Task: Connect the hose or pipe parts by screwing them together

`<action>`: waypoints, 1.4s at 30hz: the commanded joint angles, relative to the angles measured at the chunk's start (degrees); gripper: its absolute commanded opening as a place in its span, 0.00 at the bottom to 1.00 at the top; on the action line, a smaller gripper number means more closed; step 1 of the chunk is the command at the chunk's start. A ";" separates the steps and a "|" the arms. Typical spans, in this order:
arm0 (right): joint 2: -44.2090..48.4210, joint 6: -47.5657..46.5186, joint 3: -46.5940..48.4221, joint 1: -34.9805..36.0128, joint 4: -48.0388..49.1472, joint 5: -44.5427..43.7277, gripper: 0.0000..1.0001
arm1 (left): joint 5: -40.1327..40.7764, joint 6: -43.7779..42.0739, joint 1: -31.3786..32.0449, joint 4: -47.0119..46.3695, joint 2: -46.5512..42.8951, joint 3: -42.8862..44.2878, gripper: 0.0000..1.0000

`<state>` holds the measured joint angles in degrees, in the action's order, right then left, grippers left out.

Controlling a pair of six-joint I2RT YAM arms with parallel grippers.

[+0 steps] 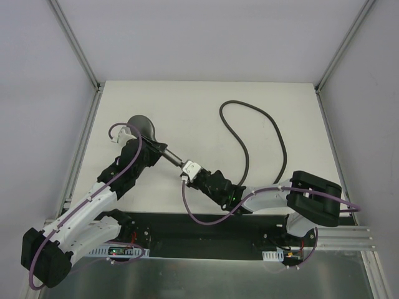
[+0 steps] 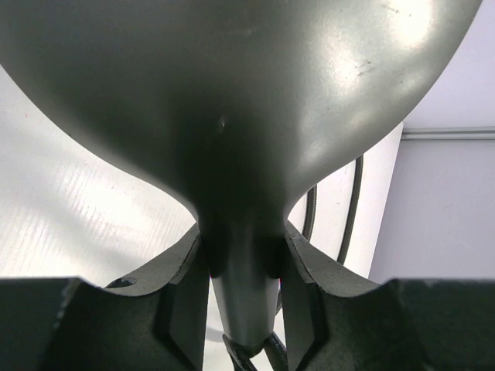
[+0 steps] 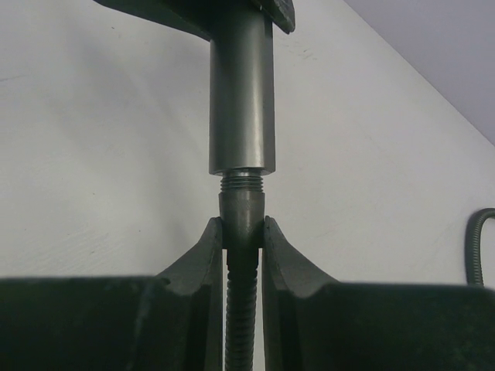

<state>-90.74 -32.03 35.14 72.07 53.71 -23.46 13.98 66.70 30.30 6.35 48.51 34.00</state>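
Closest to the lens is the left hand (image 2: 242, 297), low in the left wrist view and closed snug on the neck of the shower head (image 2: 232, 100), whose round back fills the top of that frame. Moving right, the handle (image 3: 241, 93) runs straight down the middle of the right wrist view, and look at that: a band of threads (image 3: 241, 183) shows bare between its end and the fitting (image 3: 241, 210) right beneath. I'd call it lined up and maybe just started, not screwed home; the turning is what's left. The right hand (image 3: 243, 236) pinches that fitting, nearly shut. Further right, the hose (image 1: 249, 134) loops away across the desk (image 1: 199, 103), upper right of the overhead view.
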 commanded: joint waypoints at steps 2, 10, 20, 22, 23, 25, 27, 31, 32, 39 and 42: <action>1.35 3.38 2.40 -1.41 12.73 1.84 0.01 | -8.70 -0.43 1.16 0.16 -2.10 -1.47 0.00; 2.06 6.71 1.17 -3.16 14.57 4.65 0.01 | -12.21 -1.83 1.16 -3.97 -4.13 -4.90 0.00; 3.64 10.14 -2.26 -5.80 19.23 9.40 0.01 | -20.39 -5.88 1.16 -13.10 -7.64 -9.21 0.00; 3.82 11.55 -3.14 -6.42 20.29 10.53 0.01 | -21.80 -5.96 1.16 -14.60 -8.25 -9.74 0.00; 3.99 11.99 -3.32 -6.85 21.07 10.80 0.01 | -22.06 -5.96 1.16 -16.26 -8.52 -10.52 0.00; 4.08 12.61 -3.58 -7.12 21.61 11.59 0.01 | -23.29 -6.05 1.16 -18.29 -8.78 -11.49 0.00; 4.34 13.13 -3.76 -7.47 22.31 12.03 0.01 | -23.91 -6.31 1.07 -21.37 -8.96 -13.34 0.00; 5.04 16.03 -4.63 -8.70 23.28 14.49 0.01 | -25.14 -8.07 1.07 -24.54 -8.78 -15.54 0.00; 5.48 16.56 -4.81 -9.14 23.28 15.02 0.01 | -25.31 -8.94 1.07 -24.98 -8.96 -15.89 0.00; 7.33 22.62 -7.71 -12.74 25.21 22.93 0.01 | -27.86 -11.94 1.16 -30.34 -10.01 -18.18 0.00; 7.59 27.36 -8.76 -15.38 27.41 30.55 0.01 | -29.70 -12.03 1.16 -33.24 -9.93 -19.14 0.00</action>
<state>-86.78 -13.26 25.12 60.36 63.86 -0.71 -0.08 56.60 29.52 -22.85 39.16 16.69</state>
